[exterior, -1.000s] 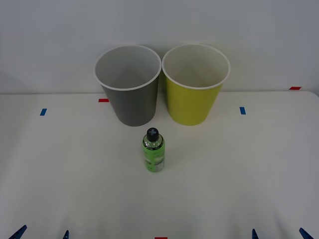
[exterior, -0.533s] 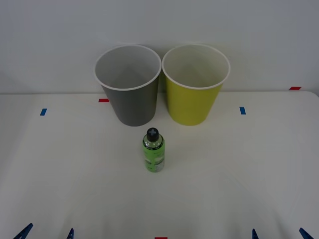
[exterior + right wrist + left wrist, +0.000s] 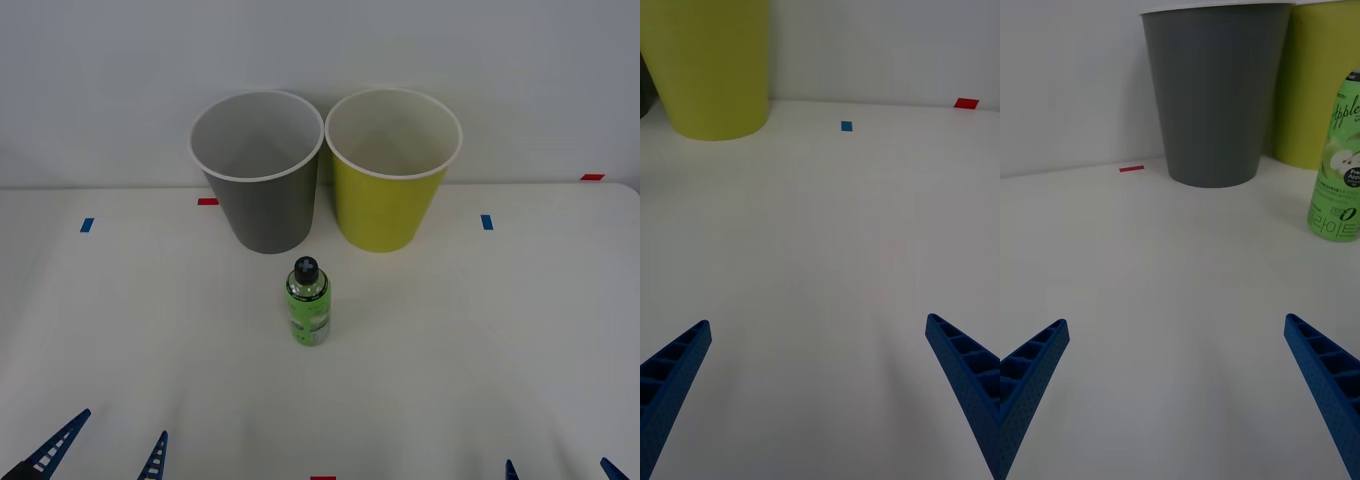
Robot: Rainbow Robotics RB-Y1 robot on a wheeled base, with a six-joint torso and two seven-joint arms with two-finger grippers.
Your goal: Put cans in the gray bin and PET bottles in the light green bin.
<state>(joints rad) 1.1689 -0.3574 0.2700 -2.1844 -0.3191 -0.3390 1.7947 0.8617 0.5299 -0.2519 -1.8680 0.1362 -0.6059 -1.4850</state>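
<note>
A small clear plastic PET bottle (image 3: 308, 303) with a bright green label and a black cap stands upright a little below the centre of the front frame, on a white table (image 3: 480, 340). Just above it, in the upper middle of the frame, two round tapered plastic bins stand side by side against a pale wall: the dark gray bin (image 3: 258, 170) with a white rim on the left and the yellow-green light green bin (image 3: 392, 168) with a white rim on the right, their rims almost touching. The bottle sits below the gap between them, apart from both. The left gripper (image 3: 98, 445) pokes in at the lower left corner of the front frame, its blue ribbed fingers spread wide with nothing between them. The right gripper (image 3: 562, 470) shows as two blue tips at the lower right edge, likewise spread wide and empty. In the left wrist frame the gray bin (image 3: 1215, 90) fills the upper middle, the bottle (image 3: 1339, 176) stands at the right edge and a small red tape mark (image 3: 1131, 169) lies on the table at the left of the bin. In the right wrist frame the light green bin (image 3: 711, 67) is at the upper left, with a blue tape mark (image 3: 846, 126) and a red one (image 3: 965, 103) farther right.
</note>
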